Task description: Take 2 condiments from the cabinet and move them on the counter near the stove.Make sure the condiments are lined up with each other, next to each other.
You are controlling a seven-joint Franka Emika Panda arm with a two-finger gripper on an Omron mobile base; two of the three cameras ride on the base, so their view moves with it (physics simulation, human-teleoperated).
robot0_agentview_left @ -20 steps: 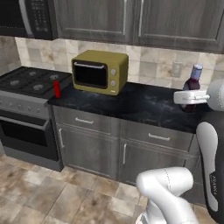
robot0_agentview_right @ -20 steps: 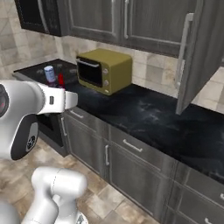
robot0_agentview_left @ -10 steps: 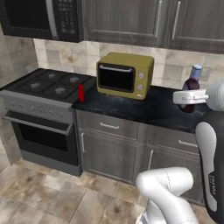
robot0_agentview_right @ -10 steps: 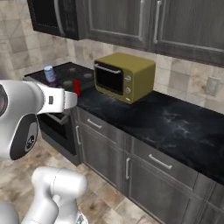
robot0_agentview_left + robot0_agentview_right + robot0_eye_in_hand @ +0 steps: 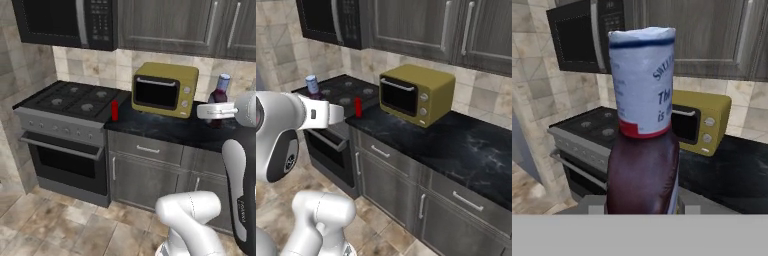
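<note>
A black marble-look counter (image 5: 165,127) runs beside a black gas stove (image 5: 70,100), with an olive-yellow toaster oven (image 5: 164,89) on it and a microwave (image 5: 65,22) above the stove. A red squeeze bottle (image 5: 115,110) stands upright at the counter's edge next to the stove. The gripper (image 5: 216,111) is clamped on the dark brown bottle (image 5: 643,150), held upright in the air, well apart from the red one.

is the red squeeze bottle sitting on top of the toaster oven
No, the red squeeze bottle stands on the counter between the stove and the toaster oven.

I see flat, even, rendered light, soft shadows under the cabinets (image 5: 170,25), faint sheen on the counter (image 5: 476,150); slight blur throughout.
</note>
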